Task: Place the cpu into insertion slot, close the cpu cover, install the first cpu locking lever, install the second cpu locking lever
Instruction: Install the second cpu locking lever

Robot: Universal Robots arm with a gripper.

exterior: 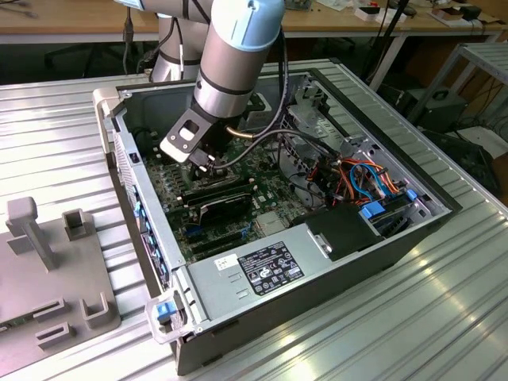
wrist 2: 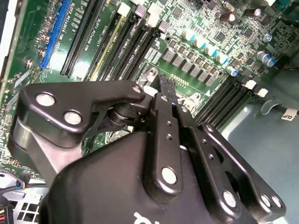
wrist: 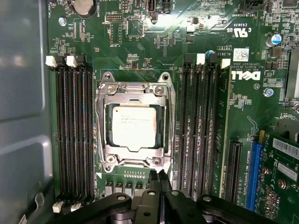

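- A grey fixture plate (exterior: 48, 262) is lying on the bench at the exterior view's left, outside the open case (exterior: 262, 309).
- The arm (exterior: 230, 55) is reaching down into the far left part of the case, the gripper (exterior: 208, 163) hanging just over the board (exterior: 262, 198).
- In the first wrist view, the cpu (wrist: 134, 127) is already sitting in the slot (wrist: 103, 122), and the cover (wrist: 134, 91) is lying flat around it, its window framing the chip.
- Memory slots (wrist: 72, 130) are flanking the socket on both sides.
- The gripper (wrist: 158, 179) is hovering at the near edge of the socket, jaws pressed together and carrying nothing; the fingertips (wrist 2: 166, 86) are showing as one narrow blade.
- Judging by this, placing and covering look finished, and the first lever step is in hand.
- I cannot make out whether either lever is latching yet.
- The next move would be calling for a steady push with the closed tips against a thin lever, without scraping the board.
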